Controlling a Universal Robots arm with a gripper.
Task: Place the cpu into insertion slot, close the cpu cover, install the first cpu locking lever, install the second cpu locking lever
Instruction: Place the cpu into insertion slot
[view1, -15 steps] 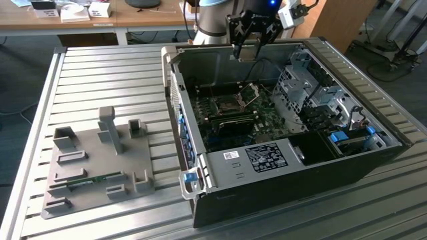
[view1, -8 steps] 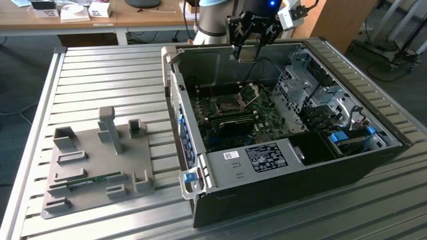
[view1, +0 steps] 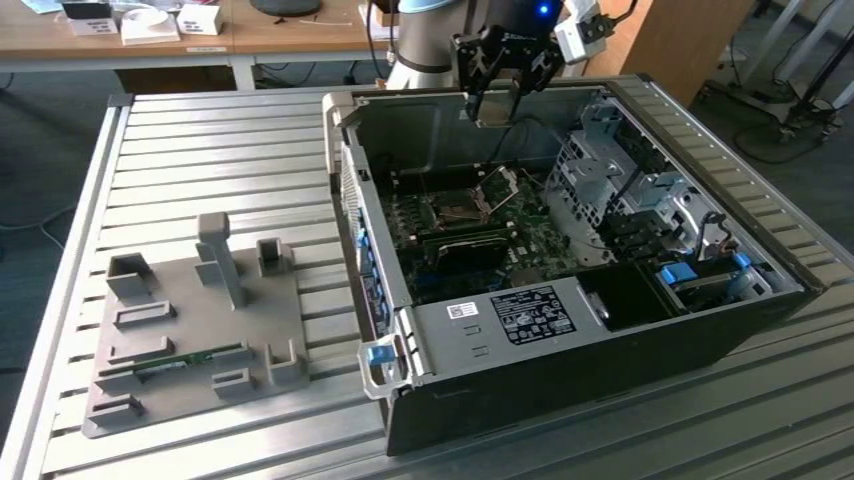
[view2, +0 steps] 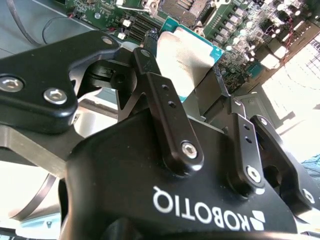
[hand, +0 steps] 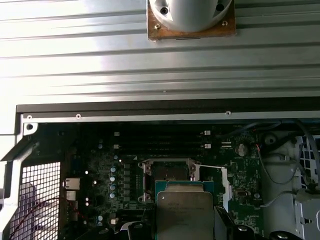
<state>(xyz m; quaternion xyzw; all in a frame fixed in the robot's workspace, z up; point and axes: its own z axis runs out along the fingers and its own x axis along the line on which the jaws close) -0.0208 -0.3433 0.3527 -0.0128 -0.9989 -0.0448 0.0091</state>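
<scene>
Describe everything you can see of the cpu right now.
The cpu, a small flat square chip with a dull silvery metal top and a green board edge, is clamped at two opposite sides by the black claw. It hangs above the green motherboard, apart from the square metal-rimmed insertion slot, not yet seated.

White logo lettering (view2: 200, 212) upside down on the gripper (view2: 183, 65), printed stickers (view1: 534, 312) on the computer case (view1: 561, 390)

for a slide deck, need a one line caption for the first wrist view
Gripper holds the cpu above the green board, the insertion slot empty.
</scene>
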